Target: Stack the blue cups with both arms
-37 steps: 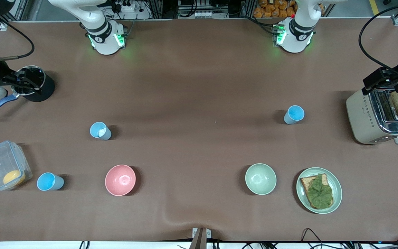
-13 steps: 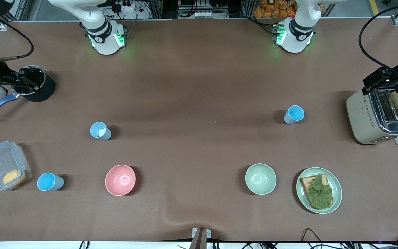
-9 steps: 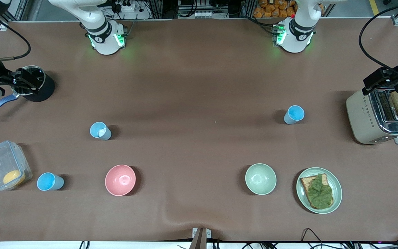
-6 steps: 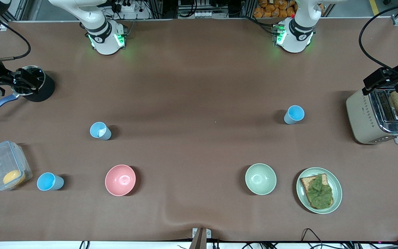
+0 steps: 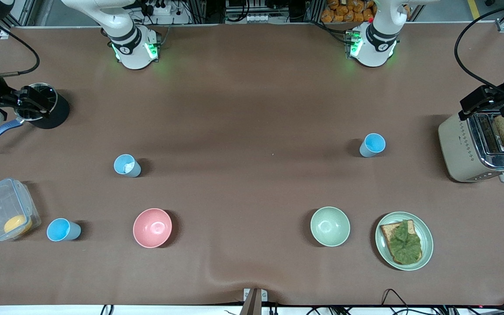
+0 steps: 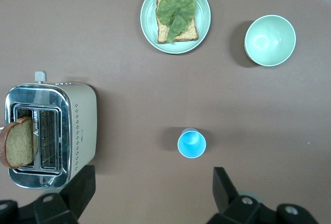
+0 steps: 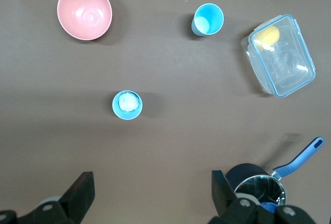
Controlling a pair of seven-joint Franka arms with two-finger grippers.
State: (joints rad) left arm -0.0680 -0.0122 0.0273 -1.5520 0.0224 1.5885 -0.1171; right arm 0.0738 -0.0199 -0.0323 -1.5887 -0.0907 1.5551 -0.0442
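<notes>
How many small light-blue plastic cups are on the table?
3, all upright and apart: one near the toaster; one with a white scrap inside, farther from the front camera than the pink bowl; one beside the clear lidded container. None looks hidden.

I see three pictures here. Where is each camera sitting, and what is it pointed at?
Front view: high across the table, facing both arm bases; it shows three blue cups, one by the toaster.
Left wrist view: on the left arm, looking straight down at that blue cup past its open left claw.
Right wrist view: on the right arm, looking down at two blue cups and the pink bowl past its open right claw.
Each wrist view shares things with the front view.
</notes>
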